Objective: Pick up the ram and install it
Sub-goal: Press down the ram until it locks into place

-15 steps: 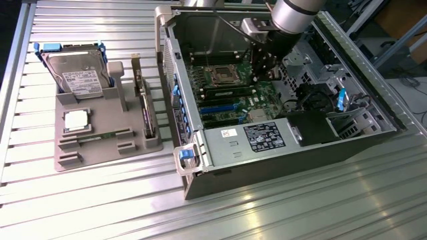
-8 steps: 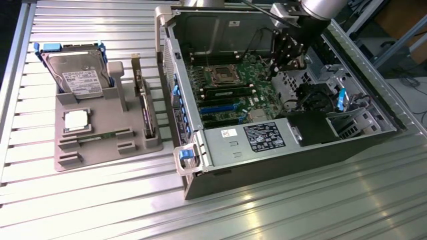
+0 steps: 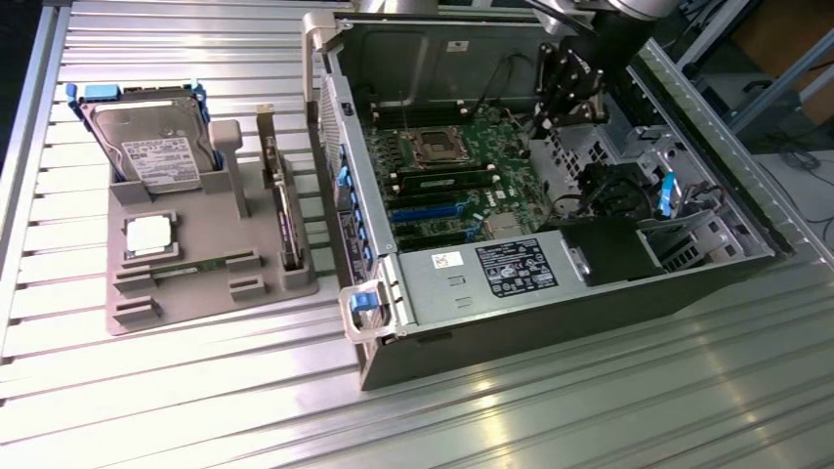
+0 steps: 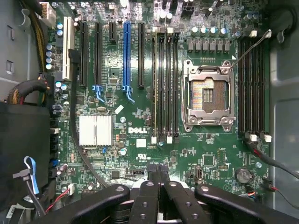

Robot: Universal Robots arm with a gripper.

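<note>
The ram [image 3: 198, 266], a thin green stick, rests on its edge in a slot of the grey tray [image 3: 131, 318] at the exterior view's left. My gripper [image 3: 548, 119] hangs over the open computer case [image 3: 548, 293], far from the tray. In the wrist view my gripper [image 4: 157, 171] is shut, its black fingertips [image 4: 152, 173] pressed together with nothing between them, above the green motherboard [image 4: 140, 126]. A bank of long black memory slots [image 4: 164, 84] runs beside the open processor socket [image 4: 208, 95]. A second bank of memory slots [image 4: 252, 88] lies on the socket's other side.
The tray also holds a hard drive [image 3: 154, 147], a square silver processor [image 3: 147, 234] and an upright expansion card [image 3: 281, 210]. Inside the case are a power supply [image 3: 502, 269], a silver heatsink [image 4: 96, 129], blue and black card slots [image 4: 126, 56] and loose cables [image 4: 28, 88].
</note>
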